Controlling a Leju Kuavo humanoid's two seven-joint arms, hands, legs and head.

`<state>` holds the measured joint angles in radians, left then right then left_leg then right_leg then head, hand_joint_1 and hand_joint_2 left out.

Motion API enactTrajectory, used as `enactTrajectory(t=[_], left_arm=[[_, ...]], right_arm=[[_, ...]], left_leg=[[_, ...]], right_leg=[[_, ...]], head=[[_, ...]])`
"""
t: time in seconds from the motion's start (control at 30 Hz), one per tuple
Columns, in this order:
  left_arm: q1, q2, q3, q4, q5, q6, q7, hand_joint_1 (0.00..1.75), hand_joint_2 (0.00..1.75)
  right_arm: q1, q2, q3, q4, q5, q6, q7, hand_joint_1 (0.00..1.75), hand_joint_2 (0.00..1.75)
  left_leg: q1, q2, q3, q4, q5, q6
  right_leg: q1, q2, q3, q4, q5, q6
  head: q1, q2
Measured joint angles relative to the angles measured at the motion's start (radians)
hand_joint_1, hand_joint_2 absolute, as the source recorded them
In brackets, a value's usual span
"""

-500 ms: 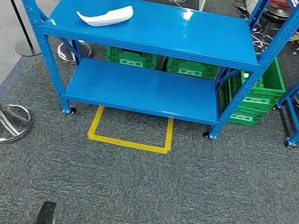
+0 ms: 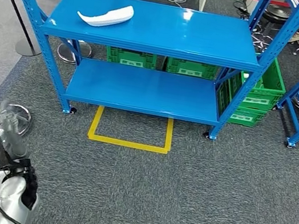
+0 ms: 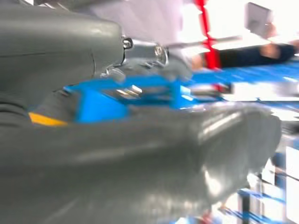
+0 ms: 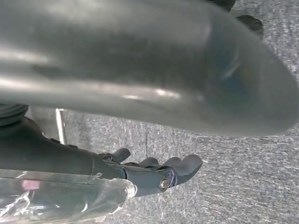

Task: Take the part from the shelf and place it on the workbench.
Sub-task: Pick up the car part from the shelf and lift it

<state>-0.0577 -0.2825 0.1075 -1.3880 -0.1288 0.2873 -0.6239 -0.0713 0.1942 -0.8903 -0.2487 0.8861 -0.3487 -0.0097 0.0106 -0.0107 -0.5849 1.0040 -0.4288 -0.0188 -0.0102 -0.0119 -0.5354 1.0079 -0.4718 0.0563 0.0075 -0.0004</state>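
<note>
While the white part (image 2: 105,15) lies far-left on the top shelf (image 2: 153,28), left robot hand (image 2: 29,183), grip unclear, must reach it.

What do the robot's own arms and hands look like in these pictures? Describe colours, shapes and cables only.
The left arm is a silver, rounded cylinder with a black cable looped beside it and a grey box-shaped module at the wrist. The left hand has dark fingers. The right hand has a thick, smooth grey thumb and darker, slim fingers.
</note>
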Motion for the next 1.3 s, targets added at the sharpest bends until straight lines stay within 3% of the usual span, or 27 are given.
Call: enactTrajectory(t=[0.13,0.33,0.57,0.8,0.93,0.97,1.0,1.1,1.13,1.3], left_arm=[[0.039,0.010,-0.122,-0.135,0.026,0.003,-0.062,0.00,0.00],[0.080,0.033,-0.335,-0.354,0.047,0.010,-0.061,0.00,0.00],[0.094,0.049,-0.490,-0.375,0.159,-0.076,-0.058,0.00,0.00],[0.094,0.057,-0.577,-0.364,0.213,-0.143,-0.069,0.00,0.00],[0.094,0.058,-0.592,-0.363,0.214,-0.144,-0.070,0.00,0.00],[0.094,0.058,-0.595,-0.363,0.214,-0.145,-0.070,0.00,0.00],[0.094,0.058,-0.597,-0.363,0.217,-0.149,-0.069,0.00,0.00],[0.094,0.061,-0.598,-0.363,0.243,-0.176,-0.057,0.00,0.00],[0.095,0.062,-0.599,-0.363,0.248,-0.184,-0.052,0.00,0.00],[0.098,0.068,-0.597,-0.359,0.212,-0.171,-0.052,0.00,0.00]], right_arm=[[0.004,0.000,-0.011,0.000,0.042,-0.024,-0.063,0.00,0.00],[0.001,0.000,0.017,0.001,0.101,-0.006,-0.283,0.00,0.00],[0.002,0.000,0.011,0.007,0.030,0.160,-0.264,0.00,0.00],[0.002,0.000,-0.032,0.007,-0.009,0.199,-0.273,0.00,0.00],[0.002,0.000,-0.044,0.007,-0.012,0.200,-0.269,0.00,1.75],[0.002,0.000,-0.047,0.007,-0.016,0.200,-0.264,0.00,1.75],[0.002,0.000,-0.050,0.007,-0.020,0.200,-0.254,0.00,1.31],[0.002,0.000,-0.063,0.007,-0.025,0.202,-0.209,0.00,1.31],[0.002,0.000,-0.067,0.007,-0.019,0.202,-0.195,0.00,1.75],[0.003,0.000,-0.069,0.007,0.039,0.189,-0.174,0.00,1.75]], left_leg=[[0.000,0.001,-0.001,0.000,0.000,0.000],[0.000,0.001,-0.001,0.000,0.000,0.000],[0.000,0.001,-0.001,0.000,0.000,0.000],[0.000,0.001,-0.001,0.000,0.000,0.000],[0.000,0.001,-0.001,0.000,0.000,0.000],[0.000,0.001,-0.001,0.000,0.000,0.000],[0.000,0.001,-0.001,0.000,0.000,0.000],[0.000,0.001,-0.001,0.000,0.000,0.000],[0.000,0.001,-0.001,0.000,0.000,0.000],[0.000,0.001,-0.001,0.000,0.000,0.000]], right_leg=[[0.000,0.001,-0.002,0.000,0.000,0.000],[0.000,0.000,-0.002,0.000,0.000,0.000],[0.000,0.001,-0.003,0.000,0.000,0.000],[-0.001,0.001,-0.003,0.000,0.000,0.000],[0.000,0.001,-0.003,0.000,0.000,0.000],[0.000,0.001,-0.003,0.000,0.000,0.000],[0.000,0.001,-0.003,0.000,0.000,0.000],[0.000,0.001,-0.003,0.000,0.000,0.000],[0.000,0.001,-0.003,0.000,0.000,0.000],[0.000,0.001,-0.003,0.000,0.000,0.000]], head=[[0.000,0.000],[0.000,0.000],[0.000,0.000],[0.000,0.000],[0.000,0.000],[0.000,0.000],[0.000,0.000],[0.000,0.000],[0.000,0.000],[0.000,0.000]])
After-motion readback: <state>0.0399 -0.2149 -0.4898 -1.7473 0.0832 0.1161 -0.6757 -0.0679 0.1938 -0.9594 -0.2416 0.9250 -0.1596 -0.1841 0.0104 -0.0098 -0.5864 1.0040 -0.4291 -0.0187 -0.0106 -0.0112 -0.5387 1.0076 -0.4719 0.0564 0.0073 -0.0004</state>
